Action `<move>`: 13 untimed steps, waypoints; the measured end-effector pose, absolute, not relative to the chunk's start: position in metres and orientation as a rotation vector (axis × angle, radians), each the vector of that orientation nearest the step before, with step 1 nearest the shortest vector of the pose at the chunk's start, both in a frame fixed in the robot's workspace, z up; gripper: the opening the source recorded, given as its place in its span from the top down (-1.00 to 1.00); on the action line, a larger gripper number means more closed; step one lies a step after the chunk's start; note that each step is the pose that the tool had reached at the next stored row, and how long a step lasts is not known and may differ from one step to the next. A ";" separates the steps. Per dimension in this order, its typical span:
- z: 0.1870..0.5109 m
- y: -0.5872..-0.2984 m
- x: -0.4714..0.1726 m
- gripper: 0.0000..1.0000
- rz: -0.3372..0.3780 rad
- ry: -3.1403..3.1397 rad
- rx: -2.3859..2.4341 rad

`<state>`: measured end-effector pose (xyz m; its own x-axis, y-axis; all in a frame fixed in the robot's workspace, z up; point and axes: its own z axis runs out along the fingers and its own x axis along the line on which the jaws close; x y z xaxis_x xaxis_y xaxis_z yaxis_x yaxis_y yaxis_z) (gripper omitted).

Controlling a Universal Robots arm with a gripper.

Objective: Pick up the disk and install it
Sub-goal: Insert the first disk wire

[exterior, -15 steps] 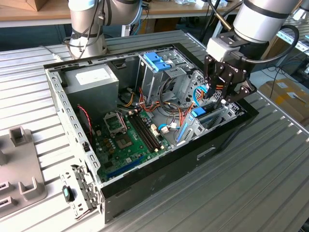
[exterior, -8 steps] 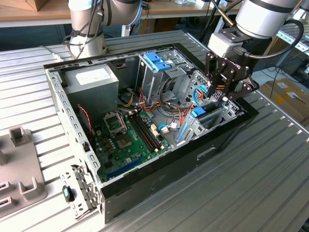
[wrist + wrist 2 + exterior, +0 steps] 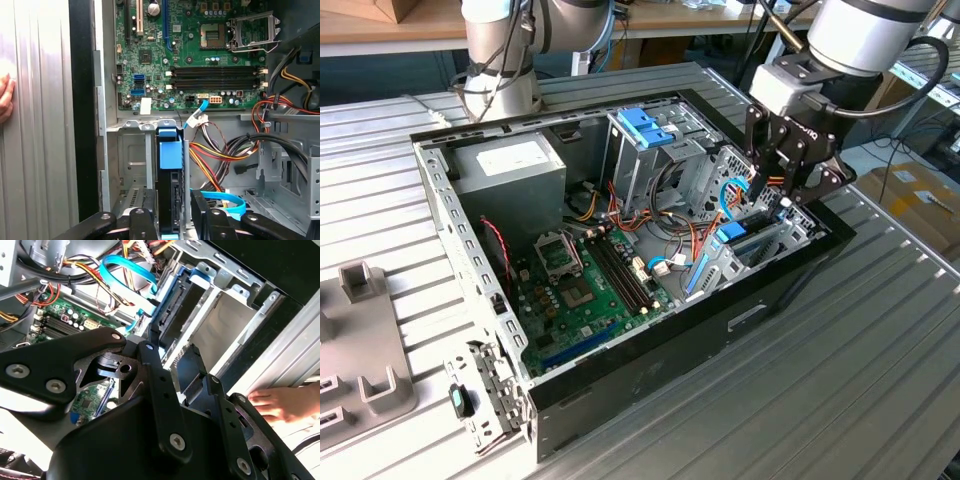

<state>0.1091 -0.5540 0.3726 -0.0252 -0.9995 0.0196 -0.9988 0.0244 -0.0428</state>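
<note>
First wrist view: disk (image 3: 170, 150) upright in bay (image 3: 131, 150), nr gripper (image 3: 172, 197)

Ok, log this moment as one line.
gripper: at disk, over drive bay | disk: on edge in bay | hand: beside case

The disk (image 3: 170, 192) stands on edge, slim and dark, with a light-blue plastic rail capping its far end. It sits upright in a grey metal bay (image 3: 127, 150), its near end in the gap between the jaws of the gripper (image 3: 172, 222).
</note>
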 end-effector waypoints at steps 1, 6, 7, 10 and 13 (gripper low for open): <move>0.372 -0.551 0.109 0.15 -0.069 2.237 -2.182; 0.371 -0.544 0.114 0.15 -0.069 2.237 -2.182; 0.371 -0.542 0.116 0.15 -0.069 2.237 -2.182; 0.370 -0.535 0.123 0.15 -0.069 2.237 -2.182; 0.366 -0.531 0.129 0.15 -0.070 2.237 -2.182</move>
<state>0.1286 -0.5310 0.3658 -0.0253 -0.9995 0.0201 -0.9988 0.0244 -0.0428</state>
